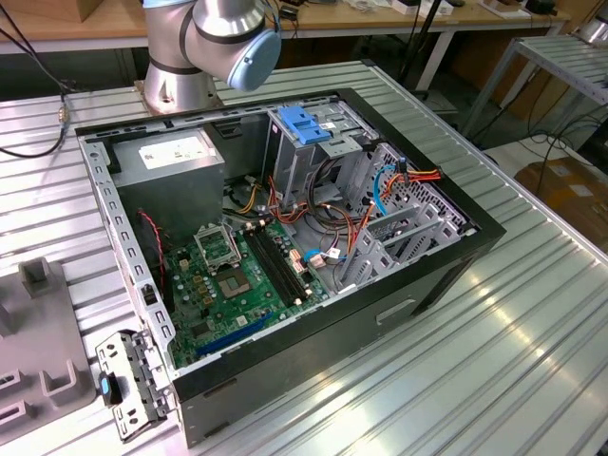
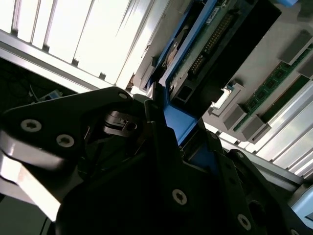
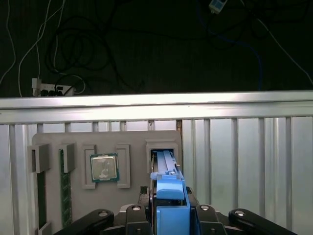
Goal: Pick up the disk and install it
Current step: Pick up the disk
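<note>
The disk (image 3: 165,169) stands on edge in a slot of a grey holder tray (image 3: 132,142), its bright blue side rail (image 3: 171,200) turned toward the camera. In the second wrist view the disk (image 2: 210,44) shows its circuit board and connector, and the blue rail runs down between the black fingers (image 2: 156,122). My gripper (image 3: 169,215) sits over the disk's near end, with its fingers pressed close on both sides of the rail. The open computer case (image 1: 285,218) lies on the table in the exterior view. Its drive cage (image 1: 313,152) carries a light-blue latch plate (image 1: 304,123).
The tray also holds a processor chip (image 3: 103,167) and memory sticks (image 3: 63,186). Behind the tray, the ribbed metal table ends at a rail (image 3: 156,105). Inside the case are a grey power supply (image 1: 176,157), a green motherboard (image 1: 237,275) and loose cables (image 1: 399,180). The arm's base (image 1: 190,57) stands behind the case.
</note>
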You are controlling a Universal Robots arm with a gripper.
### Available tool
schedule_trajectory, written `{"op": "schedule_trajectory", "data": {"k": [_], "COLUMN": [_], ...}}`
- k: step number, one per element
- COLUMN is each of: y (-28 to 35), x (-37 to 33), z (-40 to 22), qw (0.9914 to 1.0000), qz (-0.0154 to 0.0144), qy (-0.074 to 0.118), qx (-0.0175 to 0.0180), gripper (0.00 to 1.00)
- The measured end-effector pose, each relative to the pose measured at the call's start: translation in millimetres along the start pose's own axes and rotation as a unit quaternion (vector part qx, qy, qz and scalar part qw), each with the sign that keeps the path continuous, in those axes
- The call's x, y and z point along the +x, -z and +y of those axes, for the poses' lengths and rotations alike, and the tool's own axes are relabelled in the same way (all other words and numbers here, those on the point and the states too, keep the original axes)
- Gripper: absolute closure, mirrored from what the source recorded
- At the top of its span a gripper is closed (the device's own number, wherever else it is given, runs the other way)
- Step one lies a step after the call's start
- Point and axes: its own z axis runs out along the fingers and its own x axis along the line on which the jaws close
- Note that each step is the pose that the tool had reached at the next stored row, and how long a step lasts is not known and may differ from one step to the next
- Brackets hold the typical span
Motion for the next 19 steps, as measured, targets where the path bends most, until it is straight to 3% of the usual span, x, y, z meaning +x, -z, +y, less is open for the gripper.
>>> {"op": "schedule_trajectory", "data": {"k": [13, 19], "y": [-0.3, 8.6], "x": [0.0, 0.1], "z": [-0.1, -0.2], "qw": [1.00000, 1.00000], "qz": [-0.0003, -0.0001], "qy": [0.000, 0.000], "qx": [0.0007, 0.0002], "gripper": [0.63, 0.63]}}
